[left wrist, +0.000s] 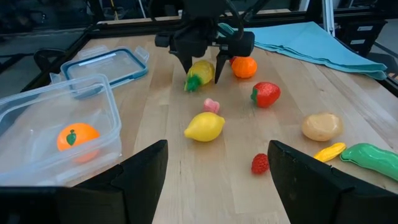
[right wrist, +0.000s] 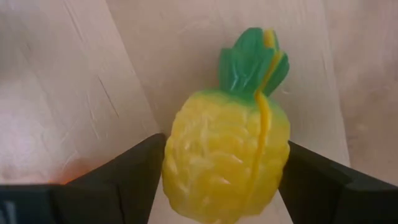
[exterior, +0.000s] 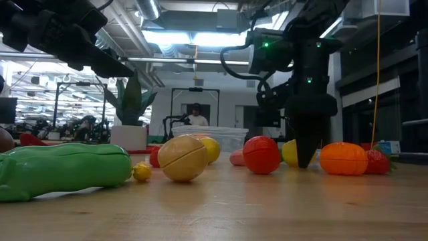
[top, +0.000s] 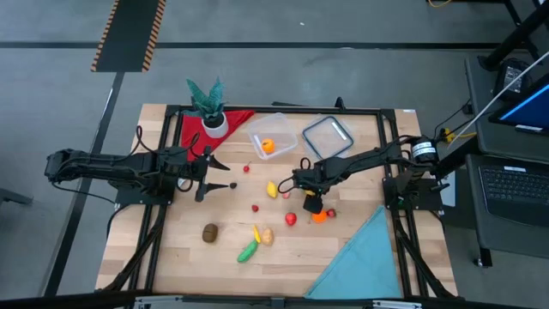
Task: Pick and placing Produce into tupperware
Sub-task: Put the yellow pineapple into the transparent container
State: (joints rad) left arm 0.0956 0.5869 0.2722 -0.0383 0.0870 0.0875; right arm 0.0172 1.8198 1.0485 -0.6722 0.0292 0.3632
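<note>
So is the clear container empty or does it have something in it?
Not empty: the clear container holds one orange fruit; its lid lies off beside it.

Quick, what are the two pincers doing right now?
Left pincer: open, holding nothing.
Right pincer: fingers around the toy pineapple on the table; whether it grips yet cannot be told.

One tupperware (top: 273, 137), one lid (top: 328, 136), two pincers, one plant (top: 208, 99)

Potted plant (top: 208, 105) on red cloth (top: 193, 130), lid (top: 328, 136), teal cloth (top: 360, 260).
</note>
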